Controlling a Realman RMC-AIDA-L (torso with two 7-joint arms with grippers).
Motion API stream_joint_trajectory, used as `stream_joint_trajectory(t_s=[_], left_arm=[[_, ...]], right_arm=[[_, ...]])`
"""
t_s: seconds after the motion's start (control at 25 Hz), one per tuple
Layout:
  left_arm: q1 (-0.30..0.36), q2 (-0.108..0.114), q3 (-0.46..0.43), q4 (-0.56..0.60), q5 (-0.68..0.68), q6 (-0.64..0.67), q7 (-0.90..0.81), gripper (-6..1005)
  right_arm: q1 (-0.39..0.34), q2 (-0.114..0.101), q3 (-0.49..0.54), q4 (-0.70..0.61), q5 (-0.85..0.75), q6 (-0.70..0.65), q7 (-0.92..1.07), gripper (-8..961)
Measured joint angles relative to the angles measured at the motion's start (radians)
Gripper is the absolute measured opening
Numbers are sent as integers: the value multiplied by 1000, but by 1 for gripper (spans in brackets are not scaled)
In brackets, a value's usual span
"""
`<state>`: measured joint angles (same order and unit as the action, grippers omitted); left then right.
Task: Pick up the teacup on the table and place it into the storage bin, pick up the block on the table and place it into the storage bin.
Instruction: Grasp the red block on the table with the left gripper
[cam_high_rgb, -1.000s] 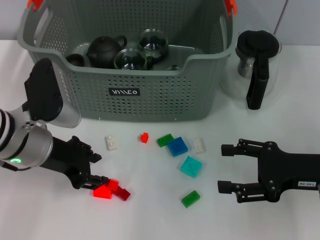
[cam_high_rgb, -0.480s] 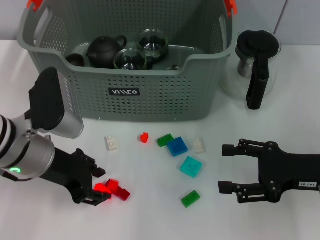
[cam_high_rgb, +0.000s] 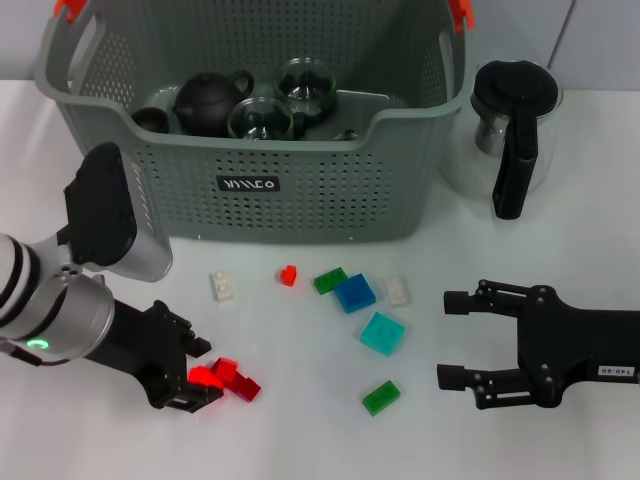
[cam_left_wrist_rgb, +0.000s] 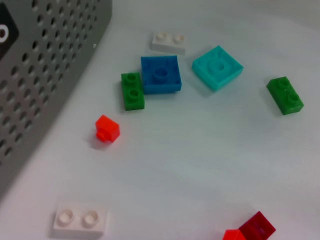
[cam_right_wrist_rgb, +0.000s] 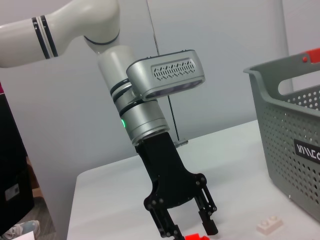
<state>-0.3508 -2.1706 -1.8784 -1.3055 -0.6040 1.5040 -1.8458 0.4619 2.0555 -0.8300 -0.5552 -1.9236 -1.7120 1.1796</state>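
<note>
My left gripper (cam_high_rgb: 200, 374) is low over the table at the front left. It is open, with one finger on each side of a bright red block (cam_high_rgb: 205, 378). Another bright red block and a dark red one (cam_high_rgb: 238, 383) lie against it. The right wrist view shows this gripper (cam_right_wrist_rgb: 187, 226) with its fingers apart above the red block (cam_right_wrist_rgb: 196, 236). The grey storage bin (cam_high_rgb: 300, 205) stands at the back and holds a black teapot (cam_high_rgb: 210, 100), two glass teacups (cam_high_rgb: 260, 119) and a small dark cup (cam_high_rgb: 152, 119). My right gripper (cam_high_rgb: 445, 335) is open and empty at the front right.
Loose blocks lie before the bin: white (cam_high_rgb: 223, 286), small red (cam_high_rgb: 289, 274), green (cam_high_rgb: 330, 280), blue (cam_high_rgb: 355, 293), white (cam_high_rgb: 398, 290), cyan (cam_high_rgb: 383, 332) and green (cam_high_rgb: 381, 397). A glass pitcher with a black handle (cam_high_rgb: 510, 130) stands right of the bin.
My left gripper has moved toward the front edge, and its fingers now straddle the bright red block. The right arm has not moved.
</note>
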Motion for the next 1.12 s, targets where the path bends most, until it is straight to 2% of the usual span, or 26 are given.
stream_joint_trajectory(t_s=[0.2,0.68,1.12], left_arm=[[4,0,24,2,6,-30,-8,492],[-3,1,15,2,13,-128,-53,473],[9,-2,7,-26,-11,-66,-74,455]], right_arm=[[-3,0,0,0,0,-3,0,915],[-11,0,0,0,0,-3,0,915],[-9,0,0,0,0,-4,0,915]])
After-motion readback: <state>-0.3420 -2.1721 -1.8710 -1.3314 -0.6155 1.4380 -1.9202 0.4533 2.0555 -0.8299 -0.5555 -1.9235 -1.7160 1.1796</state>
